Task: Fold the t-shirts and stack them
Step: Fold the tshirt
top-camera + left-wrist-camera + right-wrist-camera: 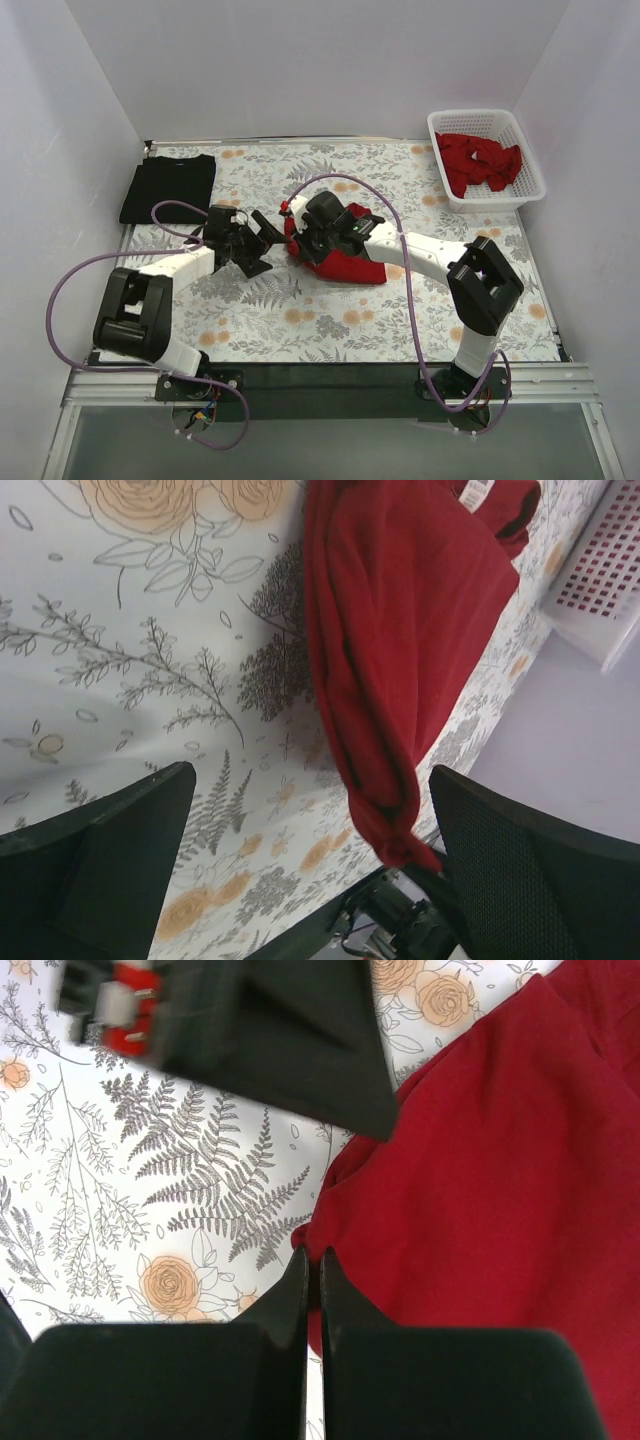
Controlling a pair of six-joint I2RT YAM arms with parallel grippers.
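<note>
Judged mid-fold: red shirt [345, 262] at centre, right gripper [312, 1260] pinched on its 9 o'clock edge, left gripper [310, 773] spread empty beside; next needing edge carried over, then stacking on black shirt [168, 188] at 10 o'clock.

Bright, even light from overhead, soft shadow beside the red t-shirt [400, 630], top view sharp, left gripper blurred up close.
</note>
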